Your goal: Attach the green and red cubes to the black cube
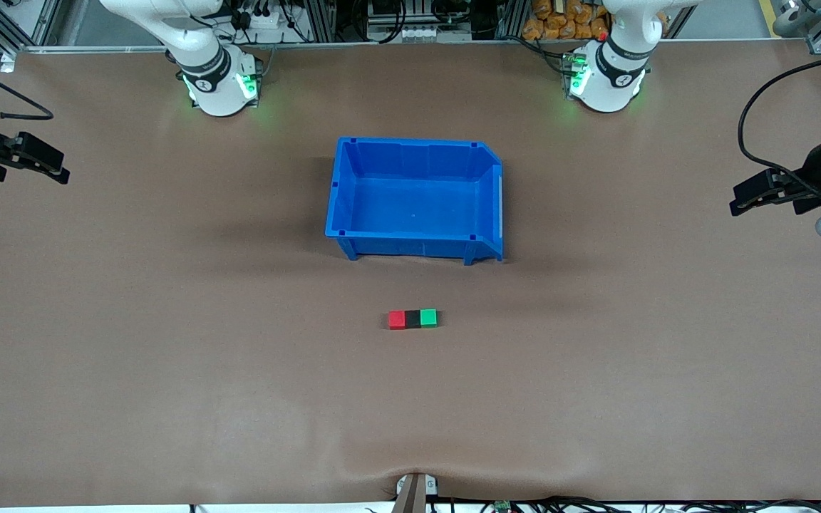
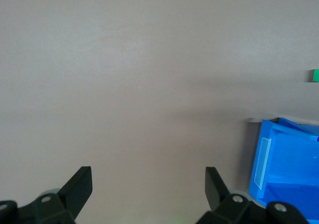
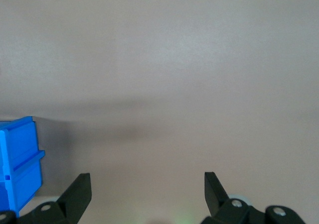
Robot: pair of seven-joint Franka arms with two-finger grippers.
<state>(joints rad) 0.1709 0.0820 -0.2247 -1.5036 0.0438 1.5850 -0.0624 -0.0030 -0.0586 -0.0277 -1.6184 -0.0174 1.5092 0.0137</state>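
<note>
- The red cube (image 1: 397,319), the black cube (image 1: 412,318) and the green cube (image 1: 428,317) lie in one short row on the brown table (image 1: 168,356), each touching the next, with the black cube in the middle.
- In that row the red cube is at the end toward the right arm's end of the table, and the green cube is at the end toward the left arm's end.
- The row sits nearer to the front camera than the blue bin (image 1: 417,246), a little apart from its near wall and roughly in line with its middle.
- The blue bin stands upright in the middle of the table between the two arm bases, its inside bare, with a cut-away lip on the side toward the left arm's end.
- The left gripper (image 1: 742,203) hangs over the left arm's end of the table, well apart from the cubes and the bin; its jaws are spread wide and hold nothing.
- In the left wrist view its two dark fingers (image 2: 79,184) stand far apart over bare table, with a corner of the bin and a sliver of the green cube showing at the edge.
- The right gripper (image 1: 61,171) hangs over the right arm's end of the table, also well apart from the cubes; its jaws are spread wide and empty.
- In the right wrist view its fingers (image 3: 77,189) frame bare table, with one corner of the bin at the edge.
- Neither gripper touches any cube.
</note>
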